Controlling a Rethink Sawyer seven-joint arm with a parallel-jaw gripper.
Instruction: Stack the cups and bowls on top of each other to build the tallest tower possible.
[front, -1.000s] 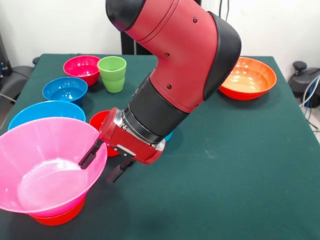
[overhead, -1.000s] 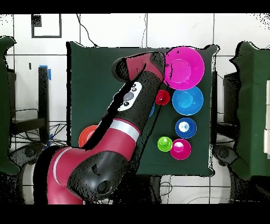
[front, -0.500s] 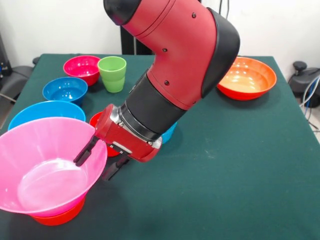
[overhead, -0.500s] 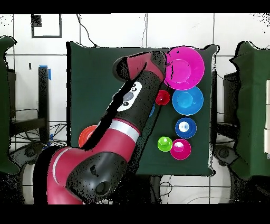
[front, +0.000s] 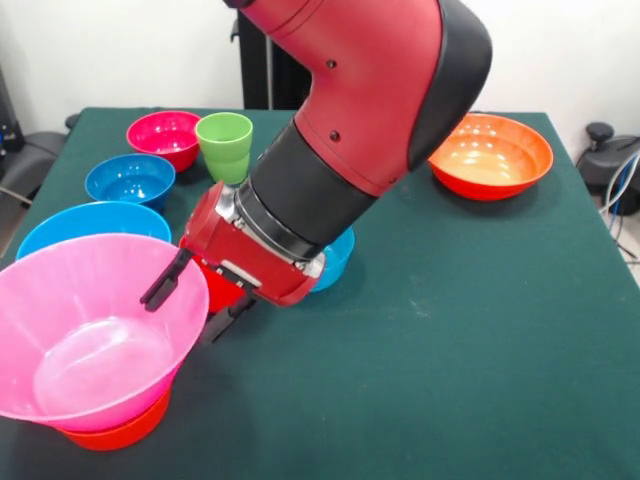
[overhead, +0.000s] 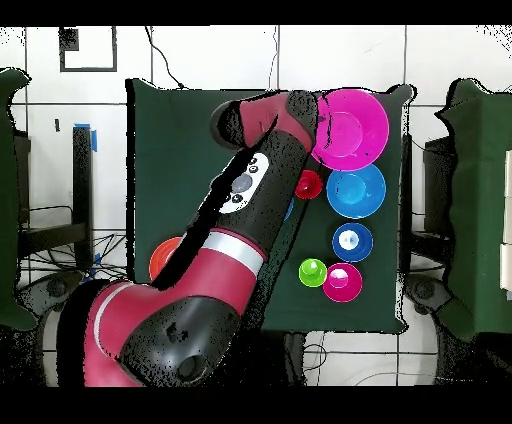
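One rim between two fingers

Two spread fingers of the tool (front: 183, 308) straddle the pink bowl (front: 70, 345) rim, one inside, one outside; nothing is pinched yet; that bowl sits on an orange bowl (front: 115, 432) at the surface's (front: 480, 340) corner, beside the tool.

A green-clothed table (front: 480, 330) stands before a plain white wall (front: 110, 50), on a white tiled floor (overhead: 200, 55).
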